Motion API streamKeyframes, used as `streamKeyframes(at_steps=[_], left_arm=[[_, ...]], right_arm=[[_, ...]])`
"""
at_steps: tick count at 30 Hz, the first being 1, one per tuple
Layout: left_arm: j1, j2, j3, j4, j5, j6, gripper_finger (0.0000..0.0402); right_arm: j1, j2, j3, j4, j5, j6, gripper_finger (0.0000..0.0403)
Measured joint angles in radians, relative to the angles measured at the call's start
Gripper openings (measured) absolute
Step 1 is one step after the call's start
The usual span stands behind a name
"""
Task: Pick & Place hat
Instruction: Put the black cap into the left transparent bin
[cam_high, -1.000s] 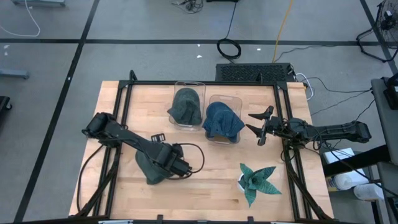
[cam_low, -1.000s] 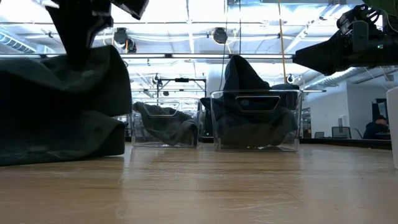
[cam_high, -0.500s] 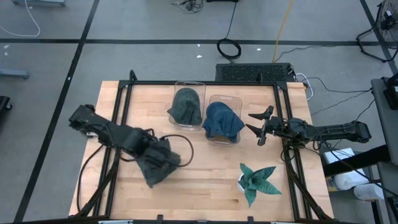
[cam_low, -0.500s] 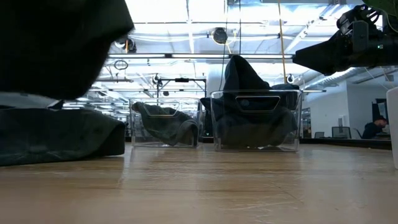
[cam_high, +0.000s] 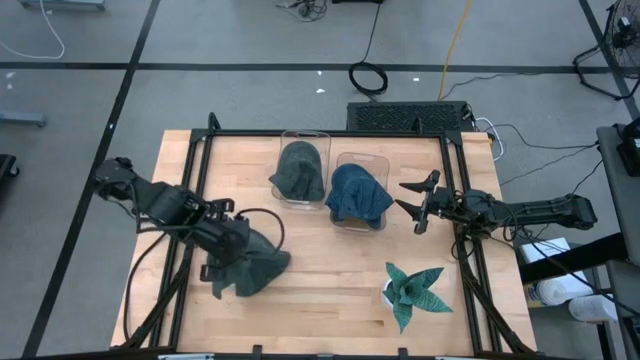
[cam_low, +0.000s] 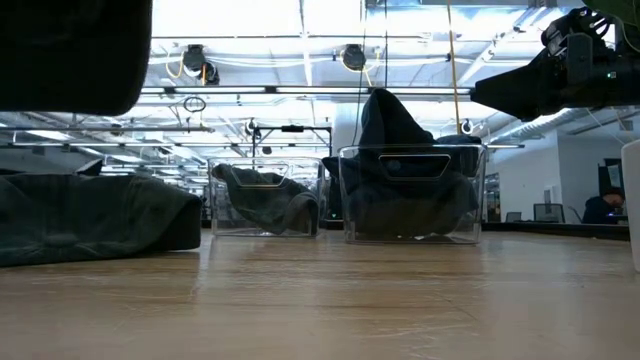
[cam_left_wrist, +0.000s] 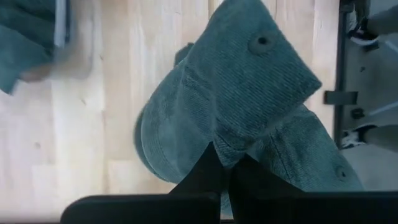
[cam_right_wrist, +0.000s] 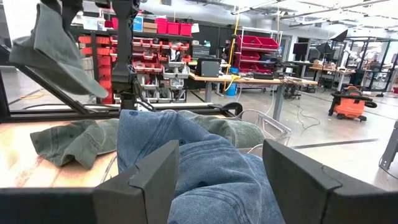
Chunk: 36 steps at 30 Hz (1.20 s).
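Above the table's left, left fingers (cam_left_wrist: 219, 167) pinching a green hat (cam_left_wrist: 249, 99), another partly hidden beneath, right fingers (cam_high: 414, 204) wide.

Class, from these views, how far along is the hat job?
Done: a grey hat and a blue hat sit in the two clear bins. In hand: the left pincer holds a green hat off the table. Left: binning it, then the second green hat lying underneath. The right pincer waits open.
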Motion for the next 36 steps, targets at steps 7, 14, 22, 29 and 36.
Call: streamKeyframes(at_steps=[7,14,22,29,36], left_arm=[[-0.014,-0.011,0.000,0.000,-0.045,0.145,0.0005],[-0.011,0.011,0.000,0.001,-0.198,0.367,0.0005],[0.028,0.033,0.000,0.001,-0.454,0.665,0.0005],[0.078,0.064,0.000,0.019,-0.626,0.935,0.0005],[0.139,0.093,-0.001,0.087,-0.822,1.040,0.0005]], right_arm=[[0.000,0.000,0.000,0.000,0.000,0.000,0.0222],[0.000,0.000,0.000,0.000,0.000,0.000,0.0222],[0.000,0.000,0.000,0.000,0.000,0.000,0.0222],[0.000,0.000,0.000,0.000,0.000,0.000,0.0222],[0.000,0.000,0.000,0.000,0.000,0.000,0.0222]])
